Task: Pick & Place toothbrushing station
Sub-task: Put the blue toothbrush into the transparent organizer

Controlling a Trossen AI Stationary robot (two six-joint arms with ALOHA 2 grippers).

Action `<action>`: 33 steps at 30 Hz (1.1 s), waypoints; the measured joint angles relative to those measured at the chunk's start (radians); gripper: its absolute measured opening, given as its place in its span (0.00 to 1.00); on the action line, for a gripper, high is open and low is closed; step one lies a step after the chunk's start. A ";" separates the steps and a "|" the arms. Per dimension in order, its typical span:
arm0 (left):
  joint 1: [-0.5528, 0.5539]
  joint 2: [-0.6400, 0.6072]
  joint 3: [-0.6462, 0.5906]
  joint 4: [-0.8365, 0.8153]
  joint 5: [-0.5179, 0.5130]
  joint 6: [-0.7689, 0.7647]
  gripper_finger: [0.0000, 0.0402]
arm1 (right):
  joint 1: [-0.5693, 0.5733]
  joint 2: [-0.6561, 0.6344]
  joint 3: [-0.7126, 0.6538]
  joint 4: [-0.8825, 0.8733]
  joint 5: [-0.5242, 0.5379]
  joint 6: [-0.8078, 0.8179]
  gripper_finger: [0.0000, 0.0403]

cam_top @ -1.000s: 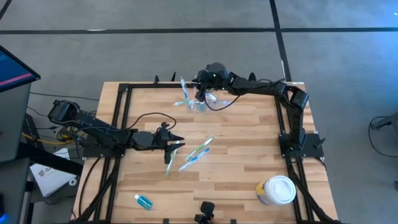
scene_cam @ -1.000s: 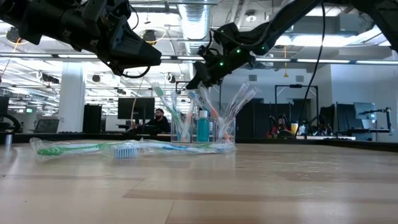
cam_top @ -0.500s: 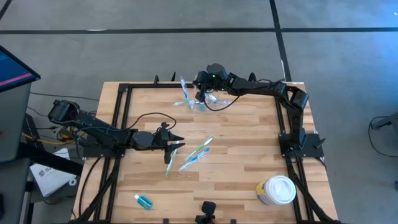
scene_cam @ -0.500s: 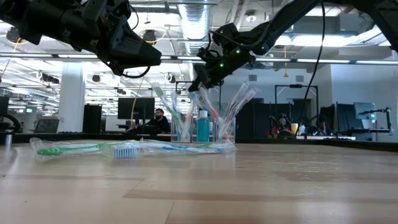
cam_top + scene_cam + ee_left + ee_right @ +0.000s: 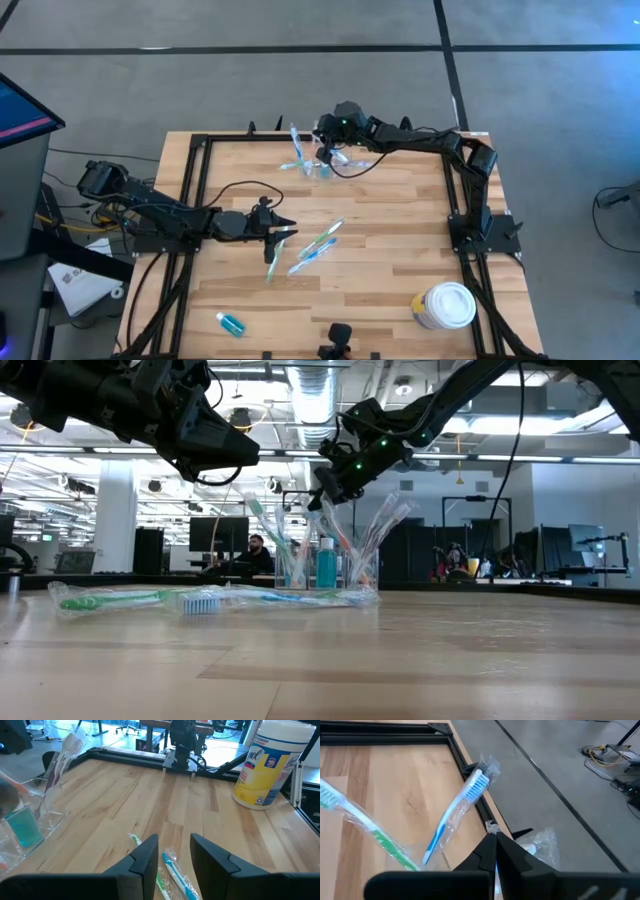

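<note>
Table [image 5: 380,230]: right hand [image 5: 495,851] pinched shut (perhaps on wrapping), wrist-only view

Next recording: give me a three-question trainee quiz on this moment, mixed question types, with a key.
1. True or false: the right gripper is shut above the clear plastic toothbrush holder.
2. The round white-lidded yellow wipes tub stands nearest which arm's base? A) left B) right
3. Fill in: the left gripper hovers over loose wrapped ____ on the wooden table.

Key: 1 true; 2 B; 3 toothbrushes.
</note>
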 joint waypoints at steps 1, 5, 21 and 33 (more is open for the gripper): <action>0.000 0.000 0.000 0.000 0.000 0.000 0.26 | 0.000 -0.007 0.000 -0.011 0.000 0.000 0.00; 0.000 0.000 0.000 0.000 0.000 0.000 0.26 | 0.000 -0.026 0.000 -0.029 -0.001 0.002 0.00; 0.000 0.000 0.000 -0.001 0.000 -0.003 0.26 | -0.010 -0.194 -0.035 -0.209 -0.004 0.002 0.00; 0.000 0.000 0.000 -0.003 0.001 -0.004 0.26 | -0.022 -0.217 -0.056 -0.325 -0.001 0.002 0.00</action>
